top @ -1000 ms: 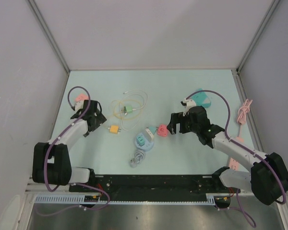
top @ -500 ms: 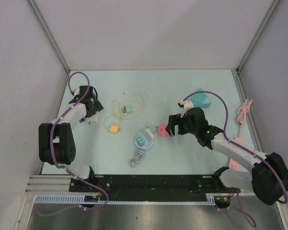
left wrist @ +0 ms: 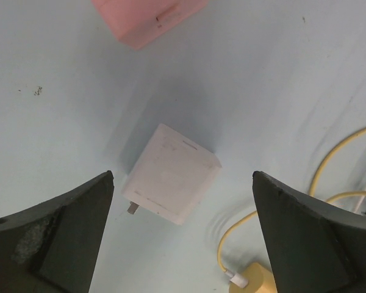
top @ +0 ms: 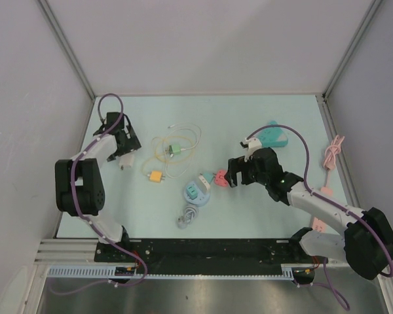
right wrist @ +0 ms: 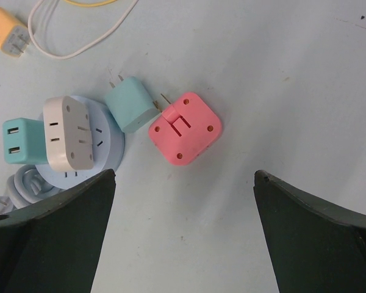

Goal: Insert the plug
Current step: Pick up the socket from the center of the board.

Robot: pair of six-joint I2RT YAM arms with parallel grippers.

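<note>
A white cube plug (left wrist: pixel 171 174) lies on the table with its prongs pointing to the front, just below a pink block (left wrist: pixel 149 18). My left gripper (left wrist: pixel 182 178) is open above it, one finger on each side; from the top it hovers at the back left (top: pixel 122 149). A round pale-blue socket base (right wrist: pixel 107 146) carries a white adapter (right wrist: pixel 69 133) and a teal USB charger (right wrist: pixel 18 140). A light-teal plug (right wrist: pixel 131 104) and a pink square plug (right wrist: pixel 185 129) lie beside it. My right gripper (right wrist: pixel 184 177) is open and empty just short of the pink plug (top: pixel 221 178).
A yellow plug (top: pixel 156 175) and a green plug (top: pixel 175 150) lie mid-table in tangled yellow and white cables. A grey cable coil (top: pixel 187 216) lies by the socket base. A teal power strip (top: pixel 274 135) sits behind the right arm, and a pink cable (top: pixel 333 154) at the far right.
The left arm has swung back, bringing its gripper over the white plug. The right gripper has edged a little left toward the pink plug.
</note>
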